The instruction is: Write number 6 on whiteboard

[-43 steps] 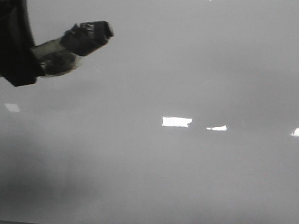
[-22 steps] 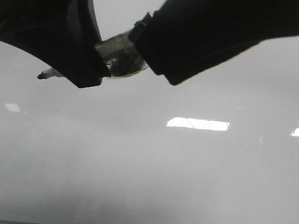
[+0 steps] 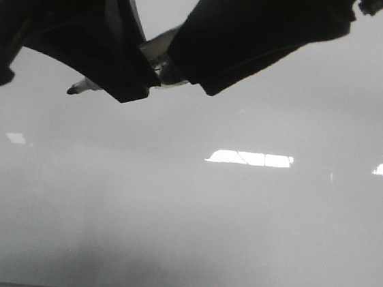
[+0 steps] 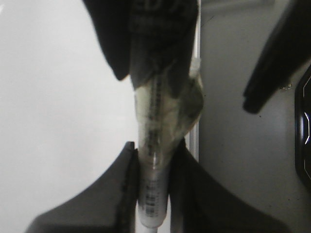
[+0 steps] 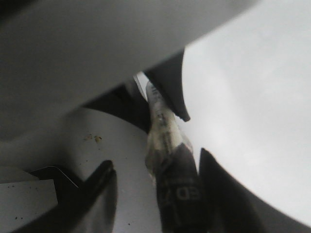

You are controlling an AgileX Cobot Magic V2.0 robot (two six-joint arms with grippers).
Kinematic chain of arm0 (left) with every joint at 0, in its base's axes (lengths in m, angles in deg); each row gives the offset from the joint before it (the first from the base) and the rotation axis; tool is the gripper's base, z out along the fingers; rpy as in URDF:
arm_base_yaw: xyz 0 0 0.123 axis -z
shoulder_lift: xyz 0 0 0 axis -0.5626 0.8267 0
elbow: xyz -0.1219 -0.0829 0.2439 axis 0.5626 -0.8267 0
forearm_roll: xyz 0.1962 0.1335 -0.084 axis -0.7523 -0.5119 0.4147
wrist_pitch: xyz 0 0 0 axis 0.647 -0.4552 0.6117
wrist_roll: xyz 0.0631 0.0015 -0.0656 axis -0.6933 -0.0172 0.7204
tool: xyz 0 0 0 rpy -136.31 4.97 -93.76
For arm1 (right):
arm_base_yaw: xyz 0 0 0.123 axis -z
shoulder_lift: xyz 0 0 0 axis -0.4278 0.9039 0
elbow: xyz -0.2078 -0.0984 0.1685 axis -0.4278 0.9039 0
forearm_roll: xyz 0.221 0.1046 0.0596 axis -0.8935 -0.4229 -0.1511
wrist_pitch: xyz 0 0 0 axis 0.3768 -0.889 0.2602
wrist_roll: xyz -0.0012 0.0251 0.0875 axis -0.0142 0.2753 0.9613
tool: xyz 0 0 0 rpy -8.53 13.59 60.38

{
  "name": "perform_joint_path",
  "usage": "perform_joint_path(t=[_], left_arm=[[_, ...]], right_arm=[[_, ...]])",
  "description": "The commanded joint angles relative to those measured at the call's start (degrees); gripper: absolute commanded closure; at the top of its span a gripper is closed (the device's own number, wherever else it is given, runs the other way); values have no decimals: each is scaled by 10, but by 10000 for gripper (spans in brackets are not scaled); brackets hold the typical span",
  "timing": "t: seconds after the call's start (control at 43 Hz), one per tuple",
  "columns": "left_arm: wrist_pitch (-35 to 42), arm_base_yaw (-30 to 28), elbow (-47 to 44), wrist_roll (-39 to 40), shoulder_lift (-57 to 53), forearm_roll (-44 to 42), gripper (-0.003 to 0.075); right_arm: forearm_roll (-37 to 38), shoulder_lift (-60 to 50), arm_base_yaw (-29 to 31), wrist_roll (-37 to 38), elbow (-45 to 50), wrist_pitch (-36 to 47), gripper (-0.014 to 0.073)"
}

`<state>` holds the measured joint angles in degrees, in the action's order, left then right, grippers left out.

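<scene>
Left gripper (image 4: 153, 160) jaws clamp the marker (image 4: 155, 145); right gripper (image 5: 158, 174) jaws sit spread around its cap end, over the whiteboard (image 3: 238, 224).

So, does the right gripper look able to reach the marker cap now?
Probably yes: the right gripper is open, its fingers on either side of the marker cap, with nothing between.

You can make out print on the marker's black cap (image 5: 182, 194), possibly "ED"; the barrel (image 4: 151, 194) print stays unreadable.
</scene>
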<state>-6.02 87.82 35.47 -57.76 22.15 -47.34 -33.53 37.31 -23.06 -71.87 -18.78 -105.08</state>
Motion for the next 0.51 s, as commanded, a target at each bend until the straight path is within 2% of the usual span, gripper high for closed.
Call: perform_joint_path(t=[0.0, 0.163, 0.279, 0.326, 0.395, 0.488], left_arm=[[35, 6, 19, 0, -16, 6, 729], [35, 8, 19, 0, -16, 10, 729], [42, 8, 19, 0, -16, 10, 729], [44, 8, 19, 0, -16, 10, 713], [49, 8, 19, 0, -16, 10, 650], [51, 8, 19, 3, -16, 10, 491]], right_arm=[[-8, -11, 0, -5, -20, 43, 334], [-8, -11, 0, -5, -20, 54, 469], [-8, -11, 0, -5, -20, 52, 654], [-8, -11, 0, -5, -20, 51, 655], [-5, -11, 0, -5, -20, 51, 652], [4, -17, 5, -5, -17, 41, 652]])
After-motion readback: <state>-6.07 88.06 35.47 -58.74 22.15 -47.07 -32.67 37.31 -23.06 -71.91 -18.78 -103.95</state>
